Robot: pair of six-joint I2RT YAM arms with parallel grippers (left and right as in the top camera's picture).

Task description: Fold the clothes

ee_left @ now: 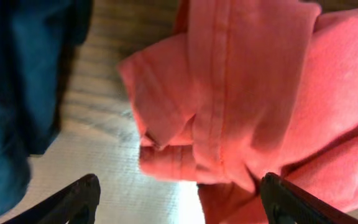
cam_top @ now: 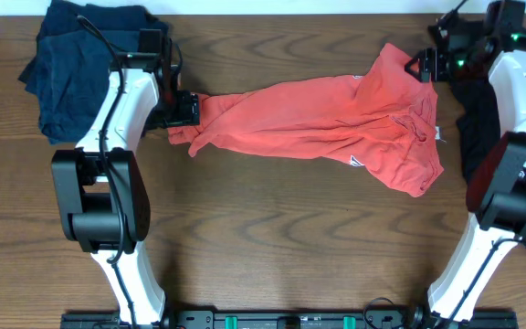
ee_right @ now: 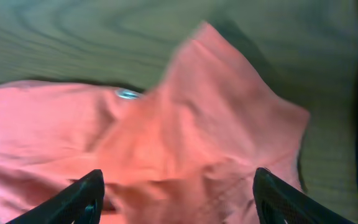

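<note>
**A:** Shirt position?
**B:** The red-orange T-shirt (cam_top: pixel 327 123) lies crumpled and stretched sideways across the bench (cam_top: pixel 281 238), between the two arms.
**A:** Left side?
**B:** The left gripper (cam_top: pixel 183 108) is at the shirt's left end with its fingers spread wide and nothing pinched. A bunched hem sits just ahead of it.
**A:** Right?
**B:** The right gripper (cam_top: pixel 425 66) is at the upper right corner, fingers well apart, with the cloth loose beyond them.
**A:** Other clothes?
**B:** The navy garments (cam_top: pixel 71 64) are heaped far left. A black garment (cam_top: pixel 478 119) is by the right arm.

Soft matt cloth T-shirt (cam_top: pixel 318 123), grained wooden table (cam_top: pixel 272 238)
</note>
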